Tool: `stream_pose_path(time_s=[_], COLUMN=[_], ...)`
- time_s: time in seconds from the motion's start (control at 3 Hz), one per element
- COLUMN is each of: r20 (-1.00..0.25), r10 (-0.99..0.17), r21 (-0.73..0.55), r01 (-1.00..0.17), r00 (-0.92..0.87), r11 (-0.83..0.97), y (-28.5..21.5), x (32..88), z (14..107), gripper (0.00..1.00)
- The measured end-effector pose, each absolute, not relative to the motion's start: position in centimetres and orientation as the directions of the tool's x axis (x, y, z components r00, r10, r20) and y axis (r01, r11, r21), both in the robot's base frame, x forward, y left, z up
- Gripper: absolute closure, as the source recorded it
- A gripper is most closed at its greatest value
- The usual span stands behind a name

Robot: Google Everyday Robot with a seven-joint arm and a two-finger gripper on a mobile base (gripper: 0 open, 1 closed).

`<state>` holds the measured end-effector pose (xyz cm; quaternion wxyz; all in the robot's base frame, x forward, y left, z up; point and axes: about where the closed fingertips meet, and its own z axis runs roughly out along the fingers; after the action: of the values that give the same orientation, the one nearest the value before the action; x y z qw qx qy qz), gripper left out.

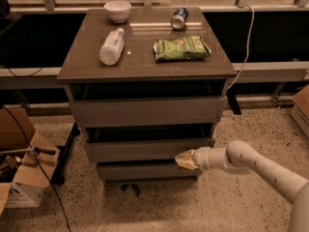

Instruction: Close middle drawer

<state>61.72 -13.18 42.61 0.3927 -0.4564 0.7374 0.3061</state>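
The middle drawer [145,150] is the second grey front of the cabinet. It stands out only a little beyond the top front, with a thin dark gap above it. My gripper [182,159] is at the end of the white arm coming from the lower right. Its tan tip touches the lower right part of the drawer's front.
The cabinet top [145,66] carries a white bowl [118,10], a lying plastic bottle [111,46], a green chip bag [182,48] and a can [179,18]. The top drawer [147,111] and bottom drawer [145,170] flank the middle one. A cardboard box [21,173] stands on the floor at left.
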Motion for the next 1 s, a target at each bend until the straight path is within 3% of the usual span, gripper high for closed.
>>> stream_pose_path(time_s=[0.33, 1.0], r20=[-0.859, -0.866], r10=[-0.432, -0.437], r21=[0.095, 0.072], r01=[-0.915, -0.926], r00=[-0.275, -0.243], r11=[0.393, 0.37], y=[-12.9, -11.5], x=[61.7, 62.3], z=[42.5, 42.7], gripper=[0.86, 0.39])
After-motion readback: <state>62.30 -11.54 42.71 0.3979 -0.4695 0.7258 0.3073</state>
